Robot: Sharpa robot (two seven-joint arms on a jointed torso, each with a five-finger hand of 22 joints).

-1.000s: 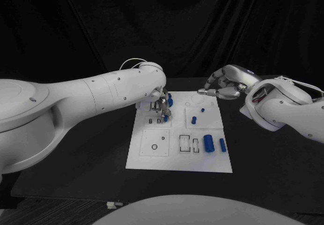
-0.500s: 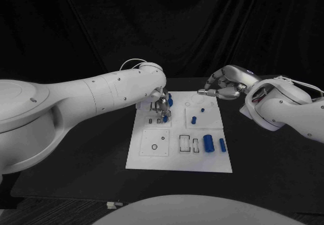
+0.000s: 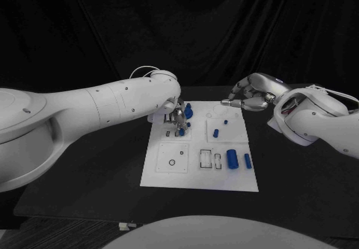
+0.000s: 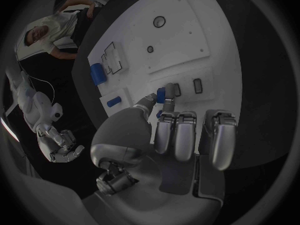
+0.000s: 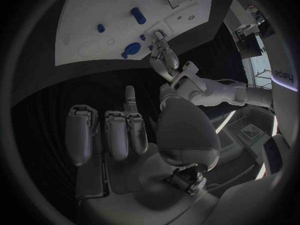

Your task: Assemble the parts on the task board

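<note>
On the table (image 3: 90, 176), the white board (image 3: 196, 179) is lying centred, blue parts (image 3: 231, 158) resting on its right half. Left hand (image 3: 177, 116) is hovering over the board's far-left corner, pinching a small blue part (image 4: 160, 95) between thumb and finger. Right hand (image 3: 250, 96) is hanging beyond the far-right corner, fingers curled, holding nothing.

The bench (image 3: 90, 187) was viewed from above by the head camera, which faced down and forward from a moderate distance, the whole task board (image 3: 199, 176) being taken in. The left wrist camera was set behind the left hand (image 4: 169, 140) and looked along its fingers (image 4: 164, 130) at the board from close by. The right wrist camera was set behind the right hand (image 5: 125, 135), farther from the board. The board was shared by all three views.
</note>
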